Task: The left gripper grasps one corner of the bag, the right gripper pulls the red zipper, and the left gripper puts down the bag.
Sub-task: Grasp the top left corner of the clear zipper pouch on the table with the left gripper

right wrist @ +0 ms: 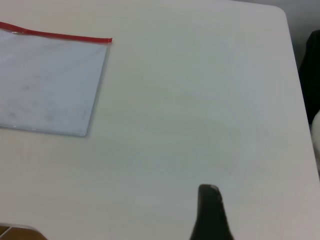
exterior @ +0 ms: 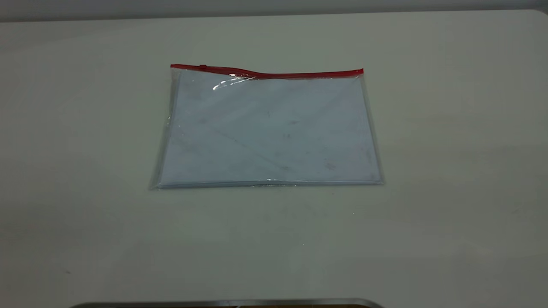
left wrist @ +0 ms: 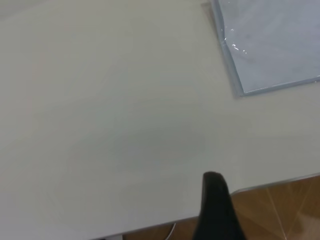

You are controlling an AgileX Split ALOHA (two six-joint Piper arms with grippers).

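The bag (exterior: 267, 132) lies flat on the white table (exterior: 449, 171), a clear pouch with white paper inside. The red zipper (exterior: 265, 74) runs along its far long edge, with the tiny slider (exterior: 202, 66) near the left end. The bag's corners lie at the strip's left end (exterior: 173, 68) and right end (exterior: 361, 72). Neither gripper shows in the exterior view. The left gripper (left wrist: 215, 210) hangs over the table's front edge, well away from the bag (left wrist: 275, 45). The right gripper (right wrist: 210, 215) is over bare table, far from the bag (right wrist: 45, 90) and zipper (right wrist: 60, 35).
A metal edge (exterior: 227, 303) shows at the bottom of the exterior view. Wooden floor (left wrist: 280, 210) lies past the table's edge in the left wrist view. A dark object (right wrist: 312, 75) stands beyond the table's rounded corner in the right wrist view.
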